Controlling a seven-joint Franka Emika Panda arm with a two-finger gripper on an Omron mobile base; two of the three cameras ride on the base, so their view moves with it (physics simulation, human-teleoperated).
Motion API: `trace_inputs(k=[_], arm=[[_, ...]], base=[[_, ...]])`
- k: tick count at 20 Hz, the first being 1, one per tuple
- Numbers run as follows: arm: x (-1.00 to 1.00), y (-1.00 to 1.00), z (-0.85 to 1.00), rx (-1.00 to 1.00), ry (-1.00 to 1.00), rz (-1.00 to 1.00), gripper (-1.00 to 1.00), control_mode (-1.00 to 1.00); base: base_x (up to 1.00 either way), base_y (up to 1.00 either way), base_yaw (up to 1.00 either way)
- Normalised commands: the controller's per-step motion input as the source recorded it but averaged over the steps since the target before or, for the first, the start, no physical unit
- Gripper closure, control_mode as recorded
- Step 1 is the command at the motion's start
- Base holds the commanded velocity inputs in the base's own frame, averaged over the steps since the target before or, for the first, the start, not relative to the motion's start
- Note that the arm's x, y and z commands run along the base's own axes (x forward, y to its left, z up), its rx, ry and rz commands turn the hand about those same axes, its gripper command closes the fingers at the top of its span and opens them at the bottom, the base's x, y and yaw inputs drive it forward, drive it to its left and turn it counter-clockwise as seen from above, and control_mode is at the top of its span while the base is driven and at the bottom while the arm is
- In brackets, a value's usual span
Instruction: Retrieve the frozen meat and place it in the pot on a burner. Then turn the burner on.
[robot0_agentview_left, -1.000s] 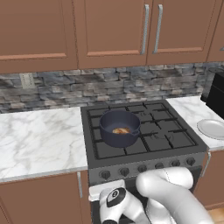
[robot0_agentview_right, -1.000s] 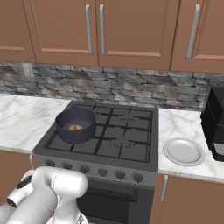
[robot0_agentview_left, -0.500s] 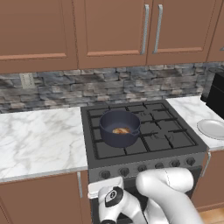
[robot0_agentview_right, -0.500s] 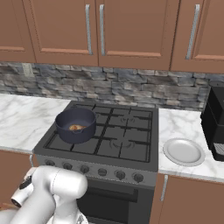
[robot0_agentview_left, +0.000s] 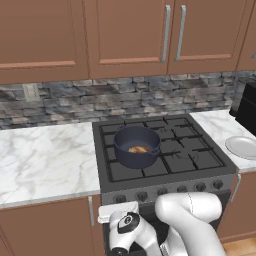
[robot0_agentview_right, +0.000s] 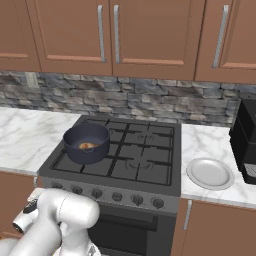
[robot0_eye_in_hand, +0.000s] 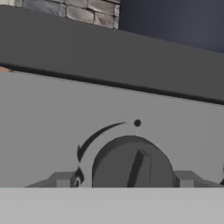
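Note:
The dark blue-grey pot (robot0_agentview_left: 136, 145) (robot0_agentview_right: 87, 142) stands on the front-left burner (robot0_agentview_left: 120, 170) (robot0_agentview_right: 65, 160) of the black cooktop. The orange-tan frozen meat (robot0_agentview_left: 138, 149) (robot0_agentview_right: 87, 146) lies inside it. My arm reaches down in front of the stove's left end, with the wrist (robot0_agentview_left: 127, 222) (robot0_agentview_right: 29, 216) below the front panel. In the hand view my gripper (robot0_eye_in_hand: 122, 181) is right at a round dark knob (robot0_eye_in_hand: 131, 162). One fingertip shows on each side of the knob, and a small gap separates the left fingertip from it.
A row of knobs (robot0_agentview_left: 180, 190) (robot0_agentview_right: 117, 196) runs along the stove front. A white plate (robot0_agentview_left: 243, 146) (robot0_agentview_right: 210, 173) and a black appliance (robot0_agentview_right: 247, 145) sit on the right marble counter. Wooden cabinets hang above.
The wrist has shifted only slightly in front of the stove. The pot and the meat have not moved.

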Motion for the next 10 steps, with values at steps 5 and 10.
trace_inputs(k=[5,10], arm=[[0.0,0.0,-0.04,0.01,-0.03,0.0,-1.0,-1.0],[0.0,0.0,0.0,0.01,-0.03,0.0,1.0,-1.0]], base=[[0.0,0.0,0.0],[0.0,0.0,0.0]])
